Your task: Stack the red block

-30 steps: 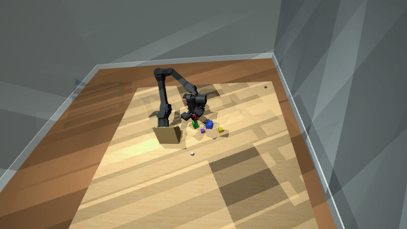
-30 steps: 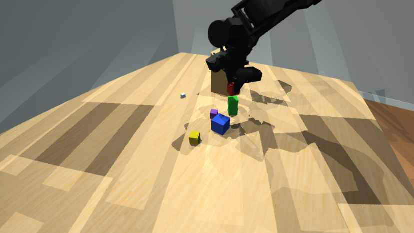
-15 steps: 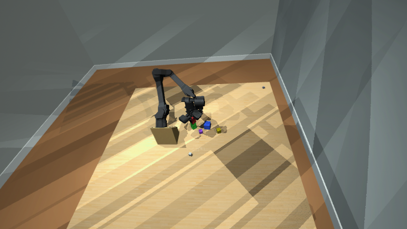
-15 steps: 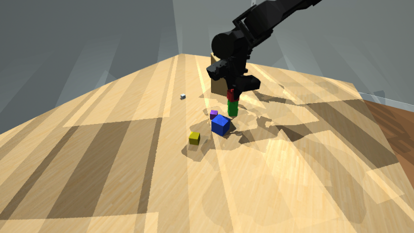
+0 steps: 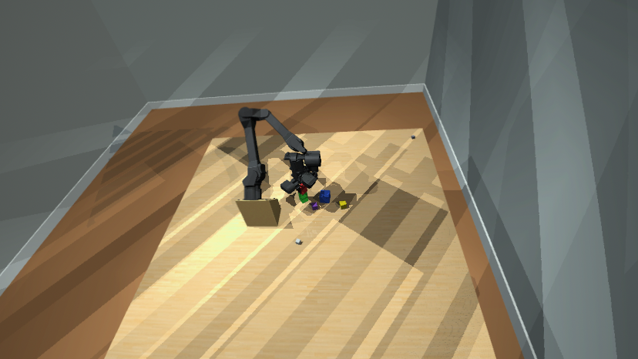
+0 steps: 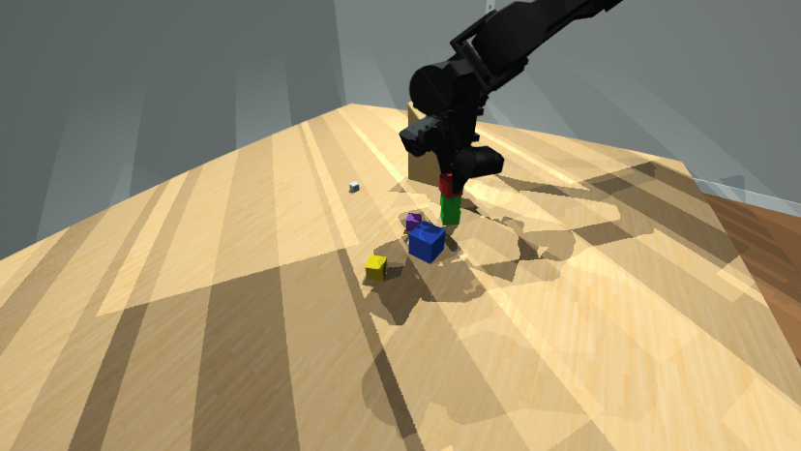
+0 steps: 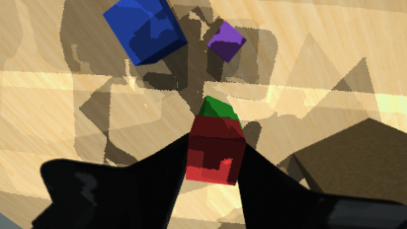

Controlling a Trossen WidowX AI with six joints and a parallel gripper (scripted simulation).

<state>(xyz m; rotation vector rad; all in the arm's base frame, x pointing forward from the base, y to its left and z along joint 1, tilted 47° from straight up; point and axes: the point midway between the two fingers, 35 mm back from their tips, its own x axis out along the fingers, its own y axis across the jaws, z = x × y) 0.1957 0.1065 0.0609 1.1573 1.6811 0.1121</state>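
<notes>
My gripper (image 5: 302,187) (image 6: 452,183) (image 7: 213,140) is shut on the red block (image 5: 302,188) (image 6: 446,183) (image 7: 215,150). It holds the block right over the green tower (image 5: 303,196) (image 6: 450,209), which stands upright on the wooden table (image 5: 285,290) (image 6: 223,336). In the exterior view the block's underside sits at the tower's top; I cannot tell if they touch. In the wrist view only a green corner of the tower (image 7: 217,109) shows beyond the red block.
A blue cube (image 5: 324,196) (image 6: 427,242) (image 7: 144,31), a small purple cube (image 5: 313,205) (image 6: 413,221) (image 7: 226,40) and a yellow cube (image 5: 342,204) (image 6: 375,267) lie close to the tower. The arm's tan base block (image 5: 260,212) (image 6: 421,165) stands just behind it. A tiny white cube (image 5: 298,241) (image 6: 353,187) lies apart.
</notes>
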